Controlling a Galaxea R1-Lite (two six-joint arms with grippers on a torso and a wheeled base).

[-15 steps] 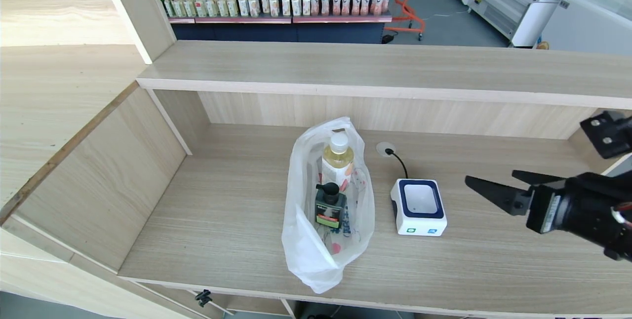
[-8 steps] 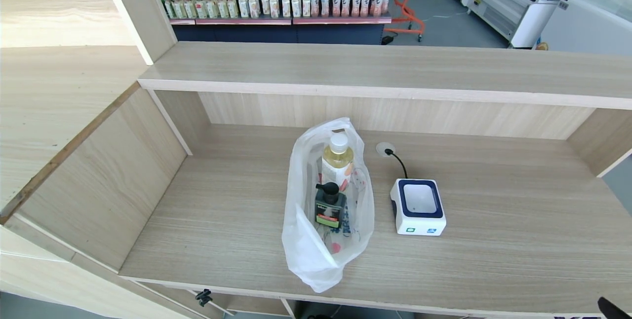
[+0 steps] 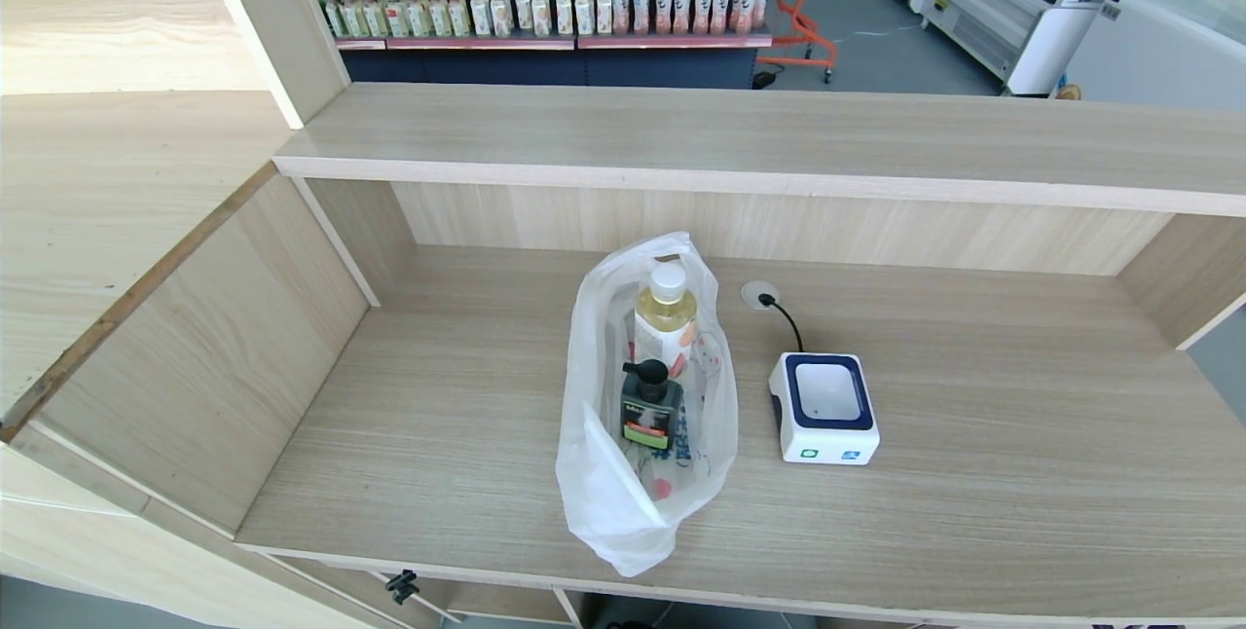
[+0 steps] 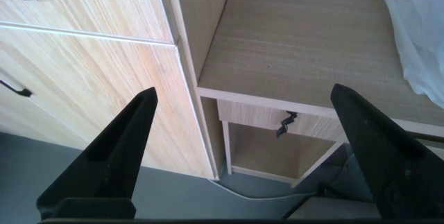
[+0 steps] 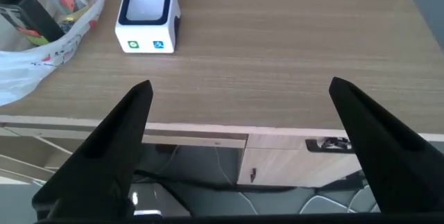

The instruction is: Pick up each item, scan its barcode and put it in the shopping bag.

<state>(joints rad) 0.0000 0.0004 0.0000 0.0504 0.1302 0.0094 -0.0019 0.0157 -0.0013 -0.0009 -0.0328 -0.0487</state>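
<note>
The white plastic shopping bag (image 3: 623, 502) lies on the wooden counter (image 3: 973, 493), a little left of its middle, with its mouth gaping upward. Two items are inside it: a bottle of yellow liquid with a white cap (image 3: 667, 313) toward the back, and a dark pump bottle (image 3: 649, 407) in front of it, both standing upright with their tops pointing up. Just beside the bag, on its right, sits the white scanner (image 3: 824, 407) with a blue-framed window facing up, and a black cable (image 3: 785, 319) runs from its back into a round hole in the counter. The bag and the scanner are close but not touching. A raised ledge (image 3: 759, 137) runs along the far side of the counter, and beyond it stands a store shelf of drink bottles (image 3: 545, 8). The left gripper (image 4: 244, 89) hangs off the counter's front left corner, well above the height of the counter top. Its black fingers are spread wide with nothing between them, and an edge of the bag shows well off to one side. The right gripper (image 5: 241, 82) hangs in front of the counter's front edge, on the scanner's side. It is likewise splayed wide and holds nothing, with the bag and scanner well beyond it on the counter top.
</note>
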